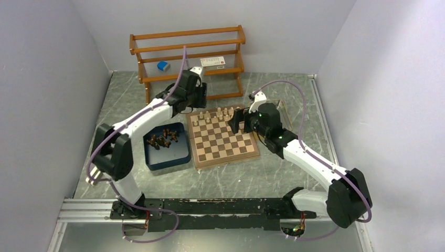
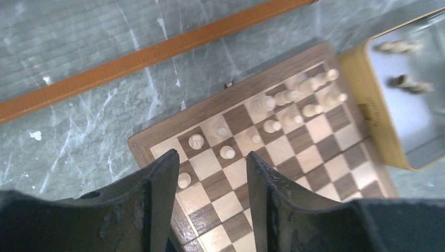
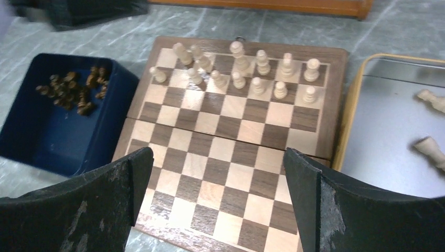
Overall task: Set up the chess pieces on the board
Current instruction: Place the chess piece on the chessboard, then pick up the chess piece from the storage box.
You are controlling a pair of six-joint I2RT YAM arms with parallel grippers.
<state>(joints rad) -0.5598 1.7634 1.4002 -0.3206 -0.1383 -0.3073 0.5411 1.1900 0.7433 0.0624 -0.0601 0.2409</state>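
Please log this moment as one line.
left hand open, empty, near board's far-left corner | right hand open, empty | cream pieces on far two rows, two in yellow tray | dark pieces in navy tray

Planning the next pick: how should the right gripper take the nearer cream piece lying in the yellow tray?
Grip the nearer cream piece at its slim waist, coming straight down: it lies flat on its side in the yellow tray, apart from the other piece.
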